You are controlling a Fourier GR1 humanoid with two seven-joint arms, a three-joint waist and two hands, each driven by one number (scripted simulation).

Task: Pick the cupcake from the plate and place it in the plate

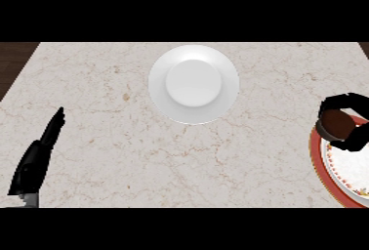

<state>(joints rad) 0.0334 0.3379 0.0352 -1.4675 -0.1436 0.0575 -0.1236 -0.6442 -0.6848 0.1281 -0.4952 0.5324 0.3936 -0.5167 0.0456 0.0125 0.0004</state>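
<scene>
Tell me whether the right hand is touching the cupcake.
Touching: in the head view the right hand has its fingers curled round the cupcake, above the red-rimmed plate.

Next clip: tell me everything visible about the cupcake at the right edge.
The cupcake shows as a rounded dark brown top, reddish at its edge; the greyish side of its wrapper shows at the lower left. It sits over the upper left rim of the red-rimmed plate, at the counter's right side. The right hand curls its black fingers round it, above and below. Whether it still rests on the plate cannot be told.

You see: plain white plate (193, 84) far centre; red-rimmed white plate (338, 168), small floral specks, right; brown cupcake (336, 120); both hands black; counter (144, 146) beige marble, brown veins.
</scene>
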